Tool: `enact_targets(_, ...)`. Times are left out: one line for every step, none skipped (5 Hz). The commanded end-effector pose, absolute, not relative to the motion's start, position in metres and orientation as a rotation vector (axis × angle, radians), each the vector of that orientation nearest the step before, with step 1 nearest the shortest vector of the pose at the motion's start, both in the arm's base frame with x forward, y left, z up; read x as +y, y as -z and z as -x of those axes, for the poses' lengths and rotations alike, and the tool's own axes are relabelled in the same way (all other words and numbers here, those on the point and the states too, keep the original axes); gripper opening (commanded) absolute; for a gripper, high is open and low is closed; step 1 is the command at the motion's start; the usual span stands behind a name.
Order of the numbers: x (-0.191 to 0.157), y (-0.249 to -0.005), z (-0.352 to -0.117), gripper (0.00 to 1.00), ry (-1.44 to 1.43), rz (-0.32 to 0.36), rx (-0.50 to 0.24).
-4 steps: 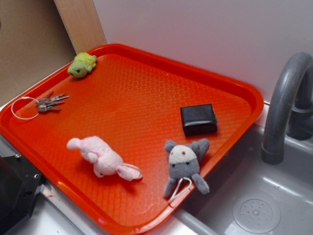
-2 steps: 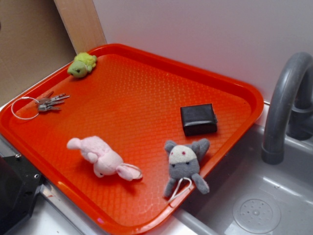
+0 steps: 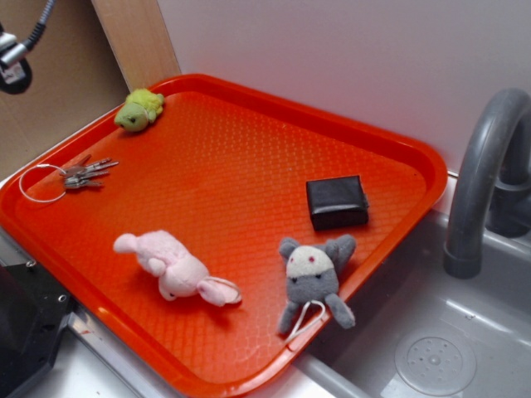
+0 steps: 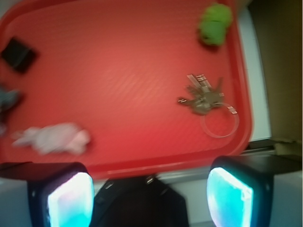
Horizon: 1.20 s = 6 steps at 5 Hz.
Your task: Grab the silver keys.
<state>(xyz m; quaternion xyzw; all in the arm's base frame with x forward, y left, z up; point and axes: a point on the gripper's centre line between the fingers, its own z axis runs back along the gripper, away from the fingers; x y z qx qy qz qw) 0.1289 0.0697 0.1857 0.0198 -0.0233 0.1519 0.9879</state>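
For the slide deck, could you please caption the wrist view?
Open gripper high above the red tray, silver keys lying ahead near its right rim, green plush beyond.

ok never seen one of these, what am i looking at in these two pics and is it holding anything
This is a small robot arm working over an orange tray beside a sink. One picture comes from a fixed camera looking down at the tray from outside. The other comes from a camera on the arm's wrist, looking down past its gripper; the two glowing pads are its fingers, spread apart with nothing between them.

On the tray lie the silver keys on a thin wire ring near the left edge, a green plush toy, a pink plush toy, a grey plush toy and a small black block. Nothing is held; the gripper is high above the tray.
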Motion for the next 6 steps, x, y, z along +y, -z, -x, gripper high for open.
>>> enact_targets(0.126,-0.152,-0.093,1.00,-0.740,-0.145,-0.117)
enact_targets(0.147,-0.121,-0.088,1.00,-0.794,-0.039,-0.186)
enact_targets(0.162,-0.089,-0.095,1.00,-0.724,0.097,-0.243)
enact_targets(0.170,-0.063,-0.092,1.00,-0.725,0.142,-0.221)
enact_targets(0.168,-0.048,-0.102,1.00,-0.648,0.151,-0.192)
enact_targets(0.165,-0.035,-0.109,1.00,-0.608,0.131,-0.141)
